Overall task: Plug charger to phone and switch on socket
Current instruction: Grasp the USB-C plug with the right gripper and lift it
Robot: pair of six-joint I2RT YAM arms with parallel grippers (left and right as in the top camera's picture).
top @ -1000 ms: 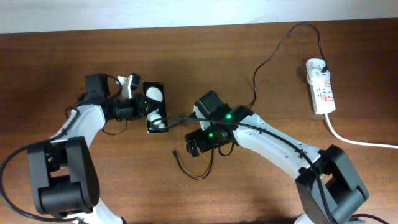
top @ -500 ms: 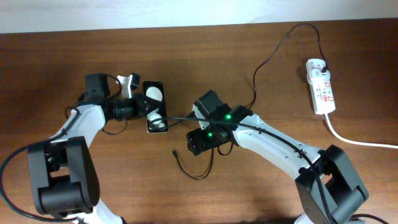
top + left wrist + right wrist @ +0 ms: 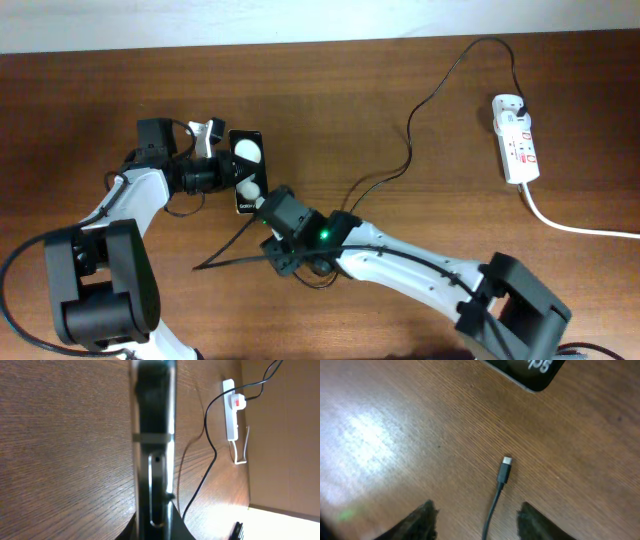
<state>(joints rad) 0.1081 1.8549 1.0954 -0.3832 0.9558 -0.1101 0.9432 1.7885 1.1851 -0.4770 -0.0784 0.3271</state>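
My left gripper (image 3: 228, 172) is shut on the phone (image 3: 247, 170), gripping it by its front and back faces. In the left wrist view the phone (image 3: 152, 435) shows edge-on, rising from the jaws of the left gripper (image 3: 152, 531). The charger cable (image 3: 410, 140) runs from the socket (image 3: 517, 140) across the table and under my right arm. My right gripper (image 3: 268, 212) hovers just below the phone's lower end. In the right wrist view the right gripper (image 3: 476, 506) is open, its fingers standing on either side of the cable (image 3: 490, 515) without touching it. The connector tip (image 3: 506, 464) lies on the wood, pointing at the phone's corner (image 3: 530, 370).
A thick white cord (image 3: 570, 225) leaves the socket toward the right edge. A slack stretch of black cable (image 3: 225, 262) trails left of my right wrist. The socket (image 3: 231, 410) and cable (image 3: 210, 460) also show in the left wrist view. The table's far edge (image 3: 320, 42) meets a white wall.
My right arm has swung left and forward to the phone's lower end, dragging the cable's slack with it. Its jaws have narrowed around the cable. The left arm and phone have not moved.
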